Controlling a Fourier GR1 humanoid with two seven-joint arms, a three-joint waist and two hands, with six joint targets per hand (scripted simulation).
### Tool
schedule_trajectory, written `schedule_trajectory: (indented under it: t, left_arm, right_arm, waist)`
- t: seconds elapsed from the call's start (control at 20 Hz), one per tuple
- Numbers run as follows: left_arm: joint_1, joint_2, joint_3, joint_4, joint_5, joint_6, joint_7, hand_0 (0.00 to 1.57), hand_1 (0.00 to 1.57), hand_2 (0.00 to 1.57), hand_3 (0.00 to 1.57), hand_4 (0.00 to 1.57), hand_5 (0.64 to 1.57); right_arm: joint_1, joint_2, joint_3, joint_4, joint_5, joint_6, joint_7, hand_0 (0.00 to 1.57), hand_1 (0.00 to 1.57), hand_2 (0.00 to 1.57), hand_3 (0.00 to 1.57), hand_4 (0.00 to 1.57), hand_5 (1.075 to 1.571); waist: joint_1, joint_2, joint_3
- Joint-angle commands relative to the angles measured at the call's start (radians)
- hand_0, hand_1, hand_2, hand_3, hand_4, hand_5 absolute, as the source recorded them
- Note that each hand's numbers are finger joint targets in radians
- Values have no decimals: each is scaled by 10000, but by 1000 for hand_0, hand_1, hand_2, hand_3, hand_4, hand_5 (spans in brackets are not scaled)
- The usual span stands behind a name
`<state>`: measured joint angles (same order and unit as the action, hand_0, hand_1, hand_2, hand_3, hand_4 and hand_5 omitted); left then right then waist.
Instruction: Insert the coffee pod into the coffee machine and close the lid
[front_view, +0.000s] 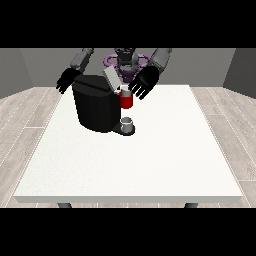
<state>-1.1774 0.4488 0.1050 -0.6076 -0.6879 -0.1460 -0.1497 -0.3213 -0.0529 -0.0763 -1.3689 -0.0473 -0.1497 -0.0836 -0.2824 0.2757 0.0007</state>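
We see the coffee machine (96, 106) standing on the far left part of the white tabletop (150, 160), a bulky black body with its lid (112, 78) tilted up and open. At the machine's right side sits its red head (126, 101), and the coffee pod (125, 89) shows as a small pale thing on top of that red part, right at the opening. Below it, a small grey cup (127, 123) stands on the machine's dark base.

The robot hand at the view's right (144, 82) hovers just right of the open lid and just above the pod, fingers spread and straight, with nothing in its grasp. The robot hand at the view's left (66, 80) hangs beyond the machine's far left corner, fingers straight and pointing down, also holding nothing.

What crowds things? The raised lid stands between the two hands, and the machine's body stands just right of the hand at the view's left.

Room to move lies near and right: bare tabletop runs wide to the near edge and the right edge.
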Motion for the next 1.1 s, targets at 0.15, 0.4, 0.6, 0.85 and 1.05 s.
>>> schedule_trajectory:
  t: [0.15,0.4,0.6,0.85,1.05]
  left_arm:
    - [-300,67,-535,-19,-512,-482,-266,0,0,0,0,0,1571]
    - [173,-148,-660,-14,-822,-113,65,0,0,0,0,0,1571]
    - [286,63,-466,2,-637,-619,-229,0,0,0,0,0,1571]
    - [605,91,-317,95,-559,-819,-306,0,0,0,0,0,1571]
    - [762,-223,-559,-504,-737,-670,-351,0,0,0,0,0,1571]
  right_arm:
    - [-350,125,65,175,16,-49,-68,0,0,0,0,459,1571]
    - [-113,-147,-132,189,-141,152,64,0,0,0,0,413,1571]
    - [424,202,130,161,166,-260,-24,0,0,0,0,353,1571]
    - [464,14,115,-69,74,-150,543,0,0,0,0,387,1571]
    - [516,-69,-419,783,-183,-78,-463,0,0,0,0,416,1571]
  waist:
    - [26,337,0]
    - [-13,4,-2]
    - [190,-503,-4]
    - [224,-973,-8]
    - [789,-1038,-4]
